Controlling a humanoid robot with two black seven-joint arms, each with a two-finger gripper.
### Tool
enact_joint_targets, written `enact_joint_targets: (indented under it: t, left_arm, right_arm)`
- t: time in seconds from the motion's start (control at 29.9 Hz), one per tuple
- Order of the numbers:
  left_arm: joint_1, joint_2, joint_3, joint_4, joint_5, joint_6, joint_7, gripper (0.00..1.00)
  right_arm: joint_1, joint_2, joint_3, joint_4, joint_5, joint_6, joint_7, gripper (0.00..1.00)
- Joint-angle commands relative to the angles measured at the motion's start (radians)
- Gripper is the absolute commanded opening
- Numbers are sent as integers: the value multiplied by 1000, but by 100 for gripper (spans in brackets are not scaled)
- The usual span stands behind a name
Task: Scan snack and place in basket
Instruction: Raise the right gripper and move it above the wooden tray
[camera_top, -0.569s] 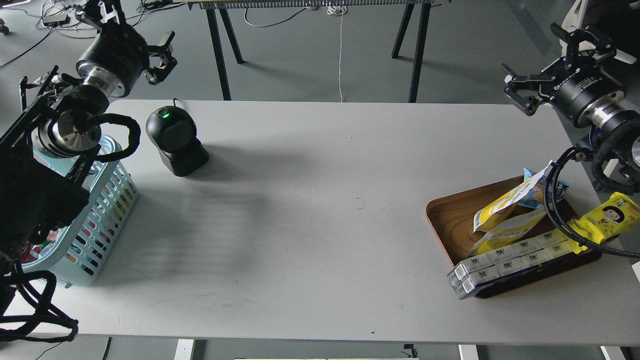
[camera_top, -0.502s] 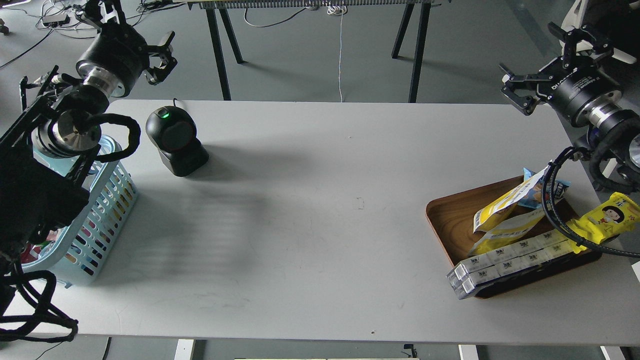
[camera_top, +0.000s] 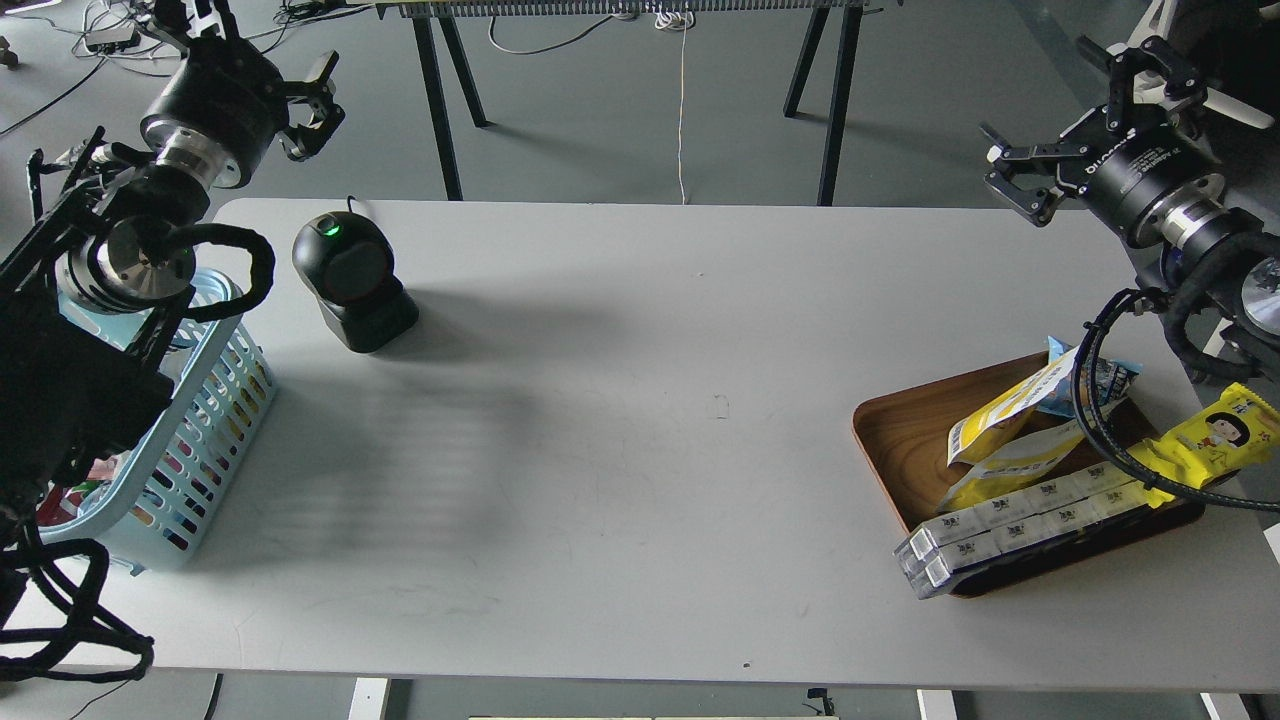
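Grey table (camera_top: 640, 450): snack (camera_top: 1005, 418) slants in tray (camera_top: 900, 440), white end up-right.

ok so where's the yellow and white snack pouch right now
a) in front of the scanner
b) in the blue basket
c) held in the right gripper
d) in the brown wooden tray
d: the snack lies in the brown wooden tray at the table's right side, leaning among other packets, while the right gripper is up beyond the table's far edge, open and holding nothing.
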Motion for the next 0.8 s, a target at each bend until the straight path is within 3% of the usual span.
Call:
enact_joint_targets:
  t: [0.0,0.5,0.77]
  left_arm:
    - [0,-2,-2,-1,-3,-2,-1,100]
    - [-3,11,2,-4,-2,-2,7,100]
    - [-3,21,-7,-16,-3,-6,-2,100]
  right_arm:
    - [-3,1,-1,8,0,-6,1,99]
    - [54,-28,-44,17,-2,-13,-3,99]
    - [377,-93,-446,45,-3,-26,-3,99]
